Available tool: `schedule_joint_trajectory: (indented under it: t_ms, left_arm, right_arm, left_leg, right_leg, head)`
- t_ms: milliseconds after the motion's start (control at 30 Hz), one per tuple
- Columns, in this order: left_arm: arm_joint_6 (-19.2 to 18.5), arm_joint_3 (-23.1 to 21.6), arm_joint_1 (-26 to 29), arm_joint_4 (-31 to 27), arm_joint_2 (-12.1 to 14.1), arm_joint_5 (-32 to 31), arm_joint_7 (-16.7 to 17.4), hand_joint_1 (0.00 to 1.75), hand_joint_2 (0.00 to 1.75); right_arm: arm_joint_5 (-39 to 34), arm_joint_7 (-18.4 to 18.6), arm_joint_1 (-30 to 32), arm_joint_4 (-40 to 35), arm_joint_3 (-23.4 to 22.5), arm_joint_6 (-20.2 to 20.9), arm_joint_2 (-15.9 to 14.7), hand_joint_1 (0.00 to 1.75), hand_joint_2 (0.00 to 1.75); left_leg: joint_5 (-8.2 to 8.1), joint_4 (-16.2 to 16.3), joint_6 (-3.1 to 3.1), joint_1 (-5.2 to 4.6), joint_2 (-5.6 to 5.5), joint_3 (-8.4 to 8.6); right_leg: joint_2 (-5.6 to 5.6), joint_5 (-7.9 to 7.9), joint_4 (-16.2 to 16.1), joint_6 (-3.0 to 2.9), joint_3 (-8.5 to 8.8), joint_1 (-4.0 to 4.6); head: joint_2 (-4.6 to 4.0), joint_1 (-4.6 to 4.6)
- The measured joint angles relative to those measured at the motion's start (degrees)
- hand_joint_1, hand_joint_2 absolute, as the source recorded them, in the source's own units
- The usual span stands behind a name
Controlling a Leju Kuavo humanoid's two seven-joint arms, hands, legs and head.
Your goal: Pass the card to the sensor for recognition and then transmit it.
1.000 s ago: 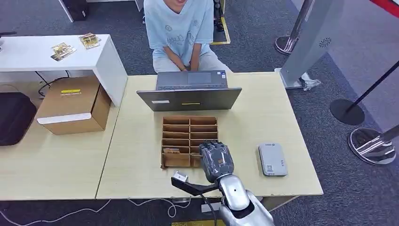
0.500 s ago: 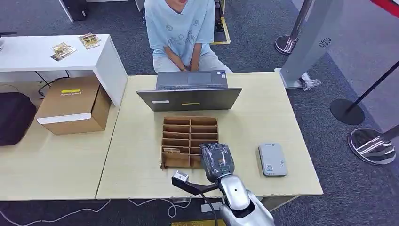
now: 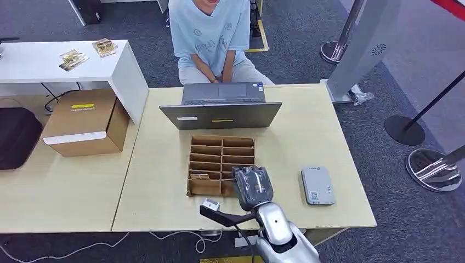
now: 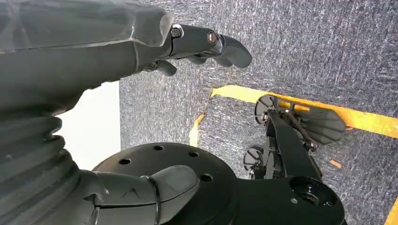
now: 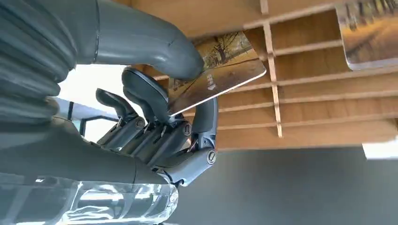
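Brown cardboard dividers of the tray (image 3: 221, 164) sit at the centre of the head view, and the right robot hand (image 3: 253, 186) is held over the tray's lower right corner. In the right wrist view the card (image 5: 220, 72) is seen pinched between the thumb (image 5: 145, 40) and the darker fingers (image 5: 143, 93), its free end standing out over the slots. The left robot hand (image 4: 94, 51) is seen in the left wrist view above grey carpet; nothing is held in it and its fingers are loosely spread.

The sensor (image 3: 317, 185), a grey box, lies on the bench (image 3: 159, 203) right of the tray, just beside the right robot hand. A second card (image 3: 199, 176) rests in a slot at the tray's left.

The pinch looks shallow, taken near one end, so the card could probably be twisted or dropped if its free end is knocked against a divider while being lifted clear. A tilted card might also be misread at the sensor.

The grasp itself is shown by the wrist view, whereas in the head view it is hidden under the back of the hand; the sensor's position is given by the head view alone.
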Motion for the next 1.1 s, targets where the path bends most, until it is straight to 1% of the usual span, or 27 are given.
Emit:
schedule_joint_trajectory:
  t_ms: [233,500,800,933,1100]
  left_arm:
    - [0.1,0.0,0.0,0.0,0.0,0.0,0.0,0.0,1.75]
    - [0.2,0.0,0.0,0.0,0.0,-0.1,0.0,0.0,1.75]
    - [0.2,0.0,0.0,0.0,0.0,-0.1,0.0,0.0,1.75]
    - [0.3,0.0,0.0,0.0,0.0,-0.1,-0.1,0.0,1.75]
    - [0.6,0.1,0.0,0.0,0.0,-0.1,-0.1,0.0,1.75]
  right_arm:
    - [-0.2,-1.0,0.0,-0.5,-0.4,-3.0,0.1,1.75,1.75]
    - [-0.2,-1.5,0.0,-0.7,-0.9,-4.1,0.1,1.75,1.75]
    - [-1.3,-2.1,0.5,-2.1,-1.4,-6.8,0.1,1.75,1.75]
    - [-2.2,-3.1,1.0,-3.9,-2.1,-10.6,0.1,1.75,1.75]
    - [-2.4,-4.1,1.7,-5.8,-2.9,-13.0,0.1,1.75,1.75]
  left_leg:
    - [0.0,0.0,0.0,0.0,0.0,0.0]
    - [0.0,0.0,0.0,0.0,0.0,0.0]
    - [0.0,0.0,0.0,0.0,0.0,0.0]
    - [0.0,0.0,0.0,0.0,0.0,0.0]
    - [0.0,0.0,0.0,0.0,0.0,0.01]
  right_leg:
    - [0.0,0.0,0.0,0.0,0.0,0.0]
    - [0.0,0.0,0.0,0.0,0.0,0.0]
    - [0.0,0.0,0.0,0.0,0.0,0.0]
    - [0.0,0.0,0.0,0.0,0.0,0.0]
    - [0.01,0.0,0.0,0.0,0.0,0.0]
  head:
    - [-0.02,0.0]
    - [-0.02,0.0]
    - [-0.02,0.0]
    - [-0.02,0.0]
    - [-0.02,0.0]
